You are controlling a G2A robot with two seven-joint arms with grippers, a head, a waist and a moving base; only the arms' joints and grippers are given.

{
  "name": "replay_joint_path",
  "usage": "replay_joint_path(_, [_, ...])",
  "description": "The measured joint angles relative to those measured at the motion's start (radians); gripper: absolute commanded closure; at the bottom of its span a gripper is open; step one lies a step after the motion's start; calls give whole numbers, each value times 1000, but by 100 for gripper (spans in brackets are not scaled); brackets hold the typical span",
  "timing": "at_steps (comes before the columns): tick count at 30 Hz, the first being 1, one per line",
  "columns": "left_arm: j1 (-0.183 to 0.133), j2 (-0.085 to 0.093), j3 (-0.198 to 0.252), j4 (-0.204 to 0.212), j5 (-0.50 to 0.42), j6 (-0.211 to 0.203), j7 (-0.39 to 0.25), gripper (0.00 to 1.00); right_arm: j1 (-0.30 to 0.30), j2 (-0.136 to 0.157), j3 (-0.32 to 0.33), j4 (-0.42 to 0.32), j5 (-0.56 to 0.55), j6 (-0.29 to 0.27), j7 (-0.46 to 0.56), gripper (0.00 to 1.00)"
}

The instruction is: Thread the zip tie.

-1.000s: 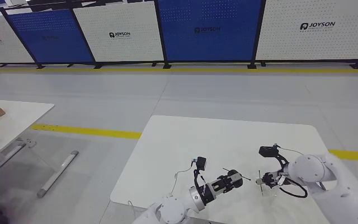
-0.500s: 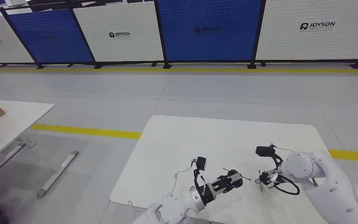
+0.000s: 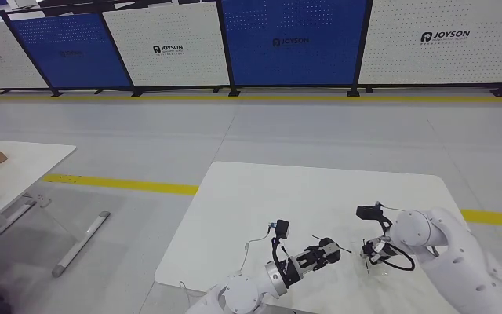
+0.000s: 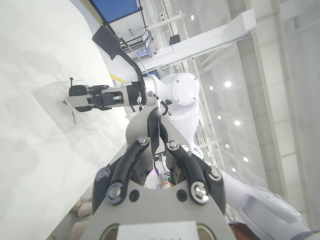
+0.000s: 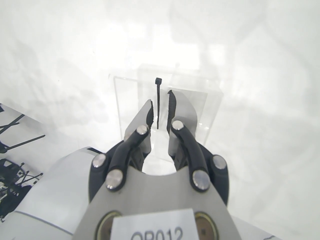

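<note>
Two ties: right gripper (image 5: 160,97), fingers apart, straddles zip tie (image 5: 158,106) on clear stand (image 5: 127,93); left gripper (image 4: 156,118) clamped on second zip tie (image 3: 343,249); printed label (image 5: 152,226) on right gripper base.

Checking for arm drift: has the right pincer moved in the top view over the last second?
Yes, slightly. The right pincer has shifted across the table toward the left pincer, which stayed put.

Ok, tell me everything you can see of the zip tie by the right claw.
The zip tie is a thin, straight black plastic strap with a small square head at one end, not looped. It sits at a clear plastic holder on the white table, between the fingers of the open right claw, touching neither as far as shows.
</note>
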Motion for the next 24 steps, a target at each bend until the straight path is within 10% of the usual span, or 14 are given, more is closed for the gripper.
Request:
replay_joint_path(10, [0, 0, 0, 0, 0, 0, 0, 100, 15, -11, -21, 23, 0, -1, 0, 100])
replay_joint_path(24, [0, 0, 0, 0, 0, 0, 0, 100, -18, -1, 10, -21, -20, 15, -21, 100])
